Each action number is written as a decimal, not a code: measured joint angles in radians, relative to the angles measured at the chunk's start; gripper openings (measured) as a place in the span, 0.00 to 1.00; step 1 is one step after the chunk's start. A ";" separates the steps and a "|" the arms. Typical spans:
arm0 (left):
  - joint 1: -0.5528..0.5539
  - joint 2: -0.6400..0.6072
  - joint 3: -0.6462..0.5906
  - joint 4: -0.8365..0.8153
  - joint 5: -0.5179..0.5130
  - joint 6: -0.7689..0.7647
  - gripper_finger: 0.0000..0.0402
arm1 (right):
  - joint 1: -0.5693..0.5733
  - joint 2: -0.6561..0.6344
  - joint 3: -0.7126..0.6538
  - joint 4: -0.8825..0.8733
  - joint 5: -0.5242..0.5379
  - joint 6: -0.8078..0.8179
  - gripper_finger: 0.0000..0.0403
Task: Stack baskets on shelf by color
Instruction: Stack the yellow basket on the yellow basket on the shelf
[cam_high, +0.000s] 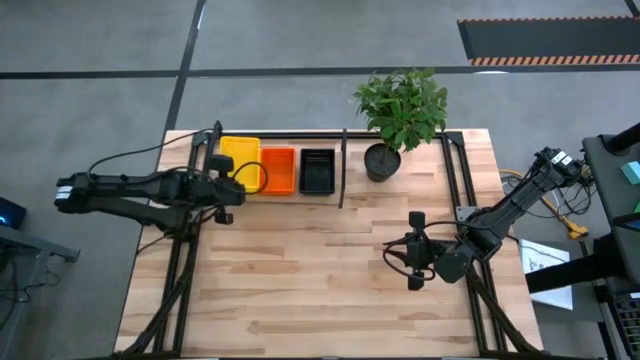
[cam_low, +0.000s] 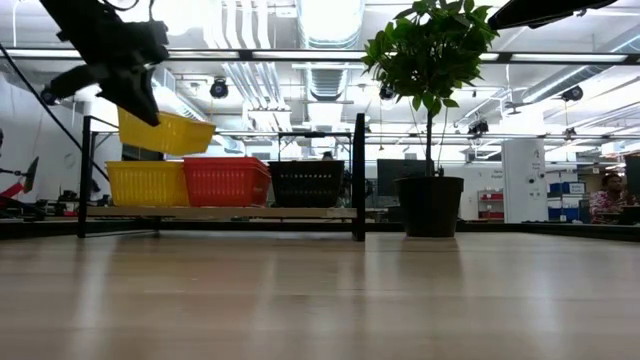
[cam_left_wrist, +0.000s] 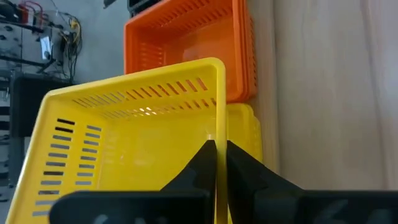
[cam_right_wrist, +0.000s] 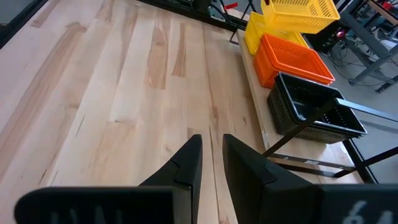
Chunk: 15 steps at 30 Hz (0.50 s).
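Yellow basket (cam_left_wrist: 130, 137), judged light, stiff mesh plastic, is hanging tilted from the left gripper (cam_left_wrist: 216, 163), pinching its rim wall; right gripper (cam_right_wrist: 211, 155) is idling, fingers narrowly apart, empty.

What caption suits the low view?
Left gripper holds a yellow basket tilted above the yellow stack on the shelf.

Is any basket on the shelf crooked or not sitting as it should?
Yes. One yellow basket hangs tilted in the air above the yellow stack, its wall pinched by the left gripper. The orange and black baskets sit level.
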 joint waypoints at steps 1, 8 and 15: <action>0.005 0.012 0.001 -0.001 -0.001 0.000 0.00 | 0.000 0.000 0.000 0.000 0.000 0.000 0.14; 0.039 0.067 -0.001 -0.005 0.021 0.002 0.00 | 0.000 0.000 0.000 0.000 0.000 0.000 0.14; 0.045 0.096 -0.001 -0.005 0.078 0.001 0.00 | 0.000 0.000 -0.001 0.000 0.000 0.000 0.14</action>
